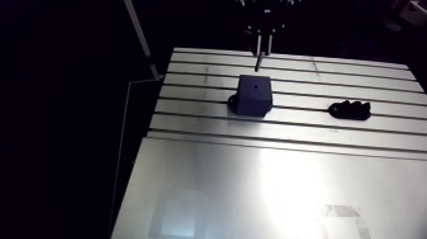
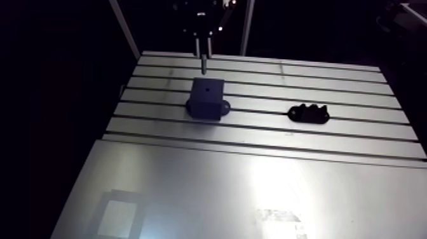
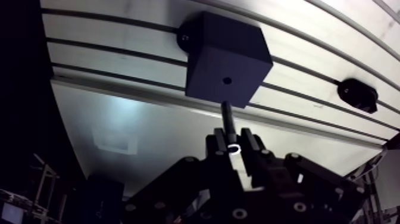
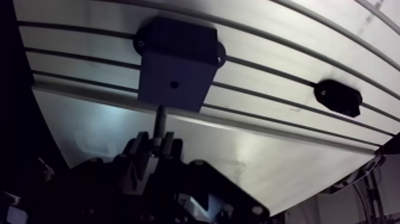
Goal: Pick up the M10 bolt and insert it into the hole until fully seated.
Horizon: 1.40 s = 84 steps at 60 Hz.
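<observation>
Black block [image 3: 223, 56] sits just ahead of the gripper [image 3: 233, 142], whose jaws pinch the bolt [image 3: 227, 116] near its head; centre the shank over the hole [image 3: 227, 80], keep it plumb, then lower slowly.

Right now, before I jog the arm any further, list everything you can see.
block: one, dark, standing on the slotted part of the table, base flange showing at one side
hole: one, small and round, in the block's top face, empty
small fixture: one, black, low, lying on the slotted part, apart from the block
table: one, silver aluminium, slots at the far part, smooth plate nearer the camera
bolt: one, dark grey metal, held between the fingers, shank pointing toward the block, not yet in the hole
gripper: one, black, two fingers shut on the bolt, close to the block
</observation>
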Tool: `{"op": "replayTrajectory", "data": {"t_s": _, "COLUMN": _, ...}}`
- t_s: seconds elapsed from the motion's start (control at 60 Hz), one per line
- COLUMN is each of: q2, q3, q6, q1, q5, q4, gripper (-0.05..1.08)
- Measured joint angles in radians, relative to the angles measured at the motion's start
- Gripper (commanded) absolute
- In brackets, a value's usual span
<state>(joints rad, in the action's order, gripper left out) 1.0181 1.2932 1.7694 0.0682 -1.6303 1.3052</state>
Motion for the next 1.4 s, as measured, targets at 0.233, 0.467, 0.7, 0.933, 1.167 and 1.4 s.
{"op": "replayTrajectory", "data": {"t_s": 0.233, "q2": -0.004, "q3": 0.003, "q6": -0.01, "q1": 0.004, "q5": -0.001, "q4": 0.023, "gripper": 1.08}}
{"op": "replayTrajectory", "data": {"t_s": 0.467, "q2": -0.003, "q3": 0.007, "q6": -0.016, "q1": 0.006, "q5": -0.001, "q4": 0.04, "gripper": 1.08}}
{"op": "replayTrajectory", "data": {"t_s": 0.7, "q2": 0.003, "q3": 0.019, "q6": -0.025, "q1": 0.008, "q5": -0.008, "q4": 0.063, "gripper": 1.08}}
{"op": "replayTrajectory", "data": {"t_s": 0.933, "q2": 0.006, "q3": 0.033, "q6": -0.026, "q1": 0.009, "q5": -0.014, "q4": 0.07, "gripper": 1.08}}
{"op": "replayTrajectory", "data": {"t_s": 1.167, "q2": 0.008, "q3": 0.043, "q6": -0.021, "q1": 0.007, "q5": -0.019, "q4": 0.071, "gripper": 1.08}}
{"op": "replayTrajectory", "data": {"t_s": 1.4, "q2": 0.009, "q3": 0.047, "q6": -0.017, "q1": 0.007, "q5": -0.024, "q4": 0.071, "gripper": 1.08}}
